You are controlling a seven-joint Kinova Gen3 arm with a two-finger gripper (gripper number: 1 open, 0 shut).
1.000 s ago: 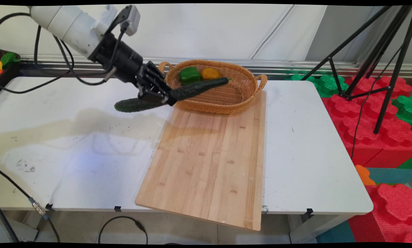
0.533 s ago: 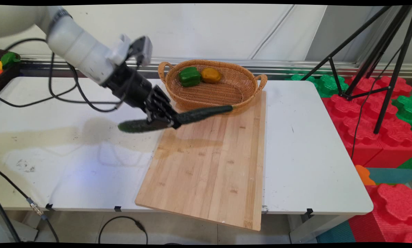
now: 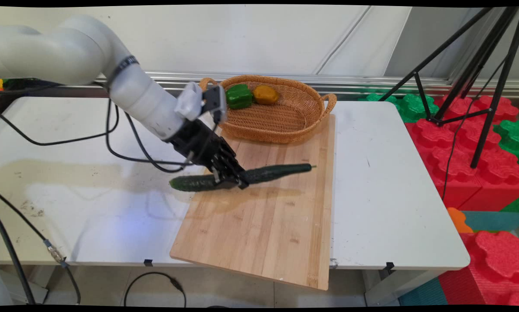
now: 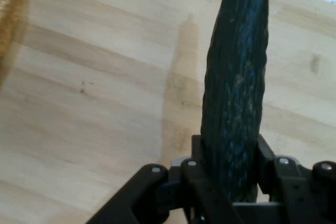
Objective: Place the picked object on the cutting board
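A long, stiff, bumpy-skinned cucumber [image 3: 259, 175] is clamped near its middle by the gripper [image 3: 231, 180], carried level just above the cutting board's [image 3: 263, 225] far left corner; mid-length holding seems balanced.

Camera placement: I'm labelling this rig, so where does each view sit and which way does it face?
Main view: fixed above the table's near side, looking across to the wall; shows the white arm and gripper.
Hand view: on the hand, looking along the gripper down at the cutting board; shows its black linkage.
Shared: the cucumber, cutting board and basket.
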